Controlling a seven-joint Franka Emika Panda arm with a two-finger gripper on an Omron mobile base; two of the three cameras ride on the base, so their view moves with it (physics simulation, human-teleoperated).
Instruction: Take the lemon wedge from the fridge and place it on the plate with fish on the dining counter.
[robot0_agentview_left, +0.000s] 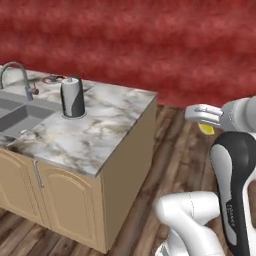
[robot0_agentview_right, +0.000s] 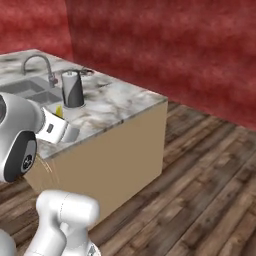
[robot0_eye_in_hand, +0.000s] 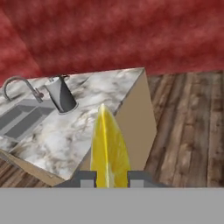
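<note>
My gripper (robot0_agentview_left: 204, 120) is shut on the lemon wedge (robot0_agentview_left: 206, 129), a bright yellow piece held over the wooden floor, right of the dining counter (robot0_agentview_left: 95, 135). In the hand view the lemon wedge (robot0_eye_in_hand: 109, 146) stands upright between the fingertips of the gripper (robot0_eye_in_hand: 109, 178), facing the counter's corner. From the right base view the lemon wedge (robot0_agentview_right: 59, 111) peeks out beside the gripper (robot0_agentview_right: 62, 120). A small plate with a reddish rim (robot0_agentview_left: 52, 78) lies at the counter's far edge, behind a dark cylinder; what is on it cannot be made out. The fridge is out of view.
A dark-and-white upright cylinder (robot0_agentview_left: 73, 97) stands on the marble top near the sunken grey sink (robot0_agentview_left: 20, 117) and arched tap (robot0_agentview_left: 17, 75). A red wall runs behind. Wooden floor (robot0_agentview_right: 200, 165) stretches to the right of the counter's beige side panel.
</note>
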